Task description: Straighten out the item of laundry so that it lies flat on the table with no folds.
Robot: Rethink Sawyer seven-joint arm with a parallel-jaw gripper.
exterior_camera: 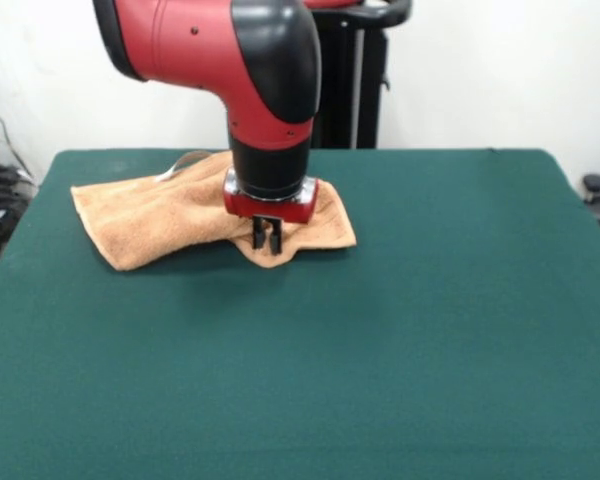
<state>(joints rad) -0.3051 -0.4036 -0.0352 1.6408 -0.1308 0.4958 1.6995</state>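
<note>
From my station I see the orange-tan terry towel [150,215] lying on the far left part of the dark green table [400,340], close to the table's far edge. It is not flat: the cloth is bunched, with a ridge running across its middle and a folded lobe pushed out toward the right. A pale, whitish strip [183,163] curls up at the towel's far edge; I cannot tell whether it is the loop or a turned-over band.

The red and black arm [250,60] comes down from above and ends over the right half of the towel, near its near edge. The gripper [268,236] hangs below the red wrist ring, its two black fingers [259,234] pointing straight down with only a narrow slit between them. Their tips sit at a small peak of towel that juts toward me, and I read them as pinching that fold, though the contact itself is small in my view.

The rest of the table is bare green cloth.
</note>
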